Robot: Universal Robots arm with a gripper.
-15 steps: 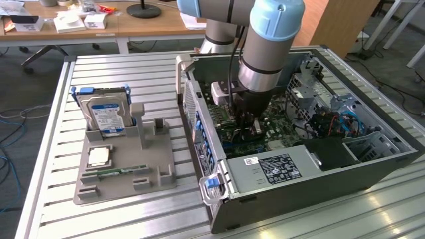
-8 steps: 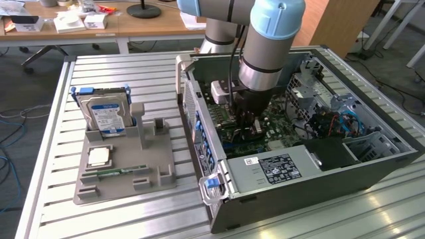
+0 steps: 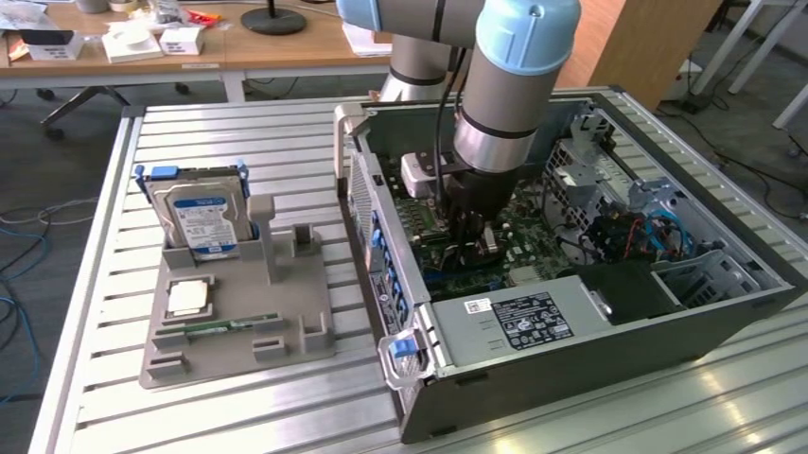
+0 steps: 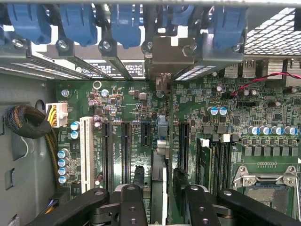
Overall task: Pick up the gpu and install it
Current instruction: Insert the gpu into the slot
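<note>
The gpu [image 4: 160,150] appears edge-on in the wrist view as a thin card standing upright over the green motherboard [image 4: 263,94]. It sits between two black expansion slots [image 4: 125,150]. Its silver bracket [image 4: 165,59] lies against the case's rear slot openings, under the blue latches [image 4: 124,21]. My gripper [image 4: 160,178] is open around the card, one black finger [image 4: 138,181] on each side. In the exterior view the gripper [image 3: 474,236] reaches down inside the open computer case [image 3: 657,326]. Whether the card's edge is seated in a slot I cannot tell.
On the exterior view's left, a grey fixture [image 3: 297,336] holds a blue-labelled hard drive [image 3: 202,219], a square chip [image 3: 189,298] and a narrow memory stick [image 3: 234,326]. Inside the case are a power supply [image 3: 531,322], drive cages and cables [image 3: 631,232]. A sleeved cable bundle [image 4: 28,122] and the processor socket [image 4: 263,188] flank the card.
</note>
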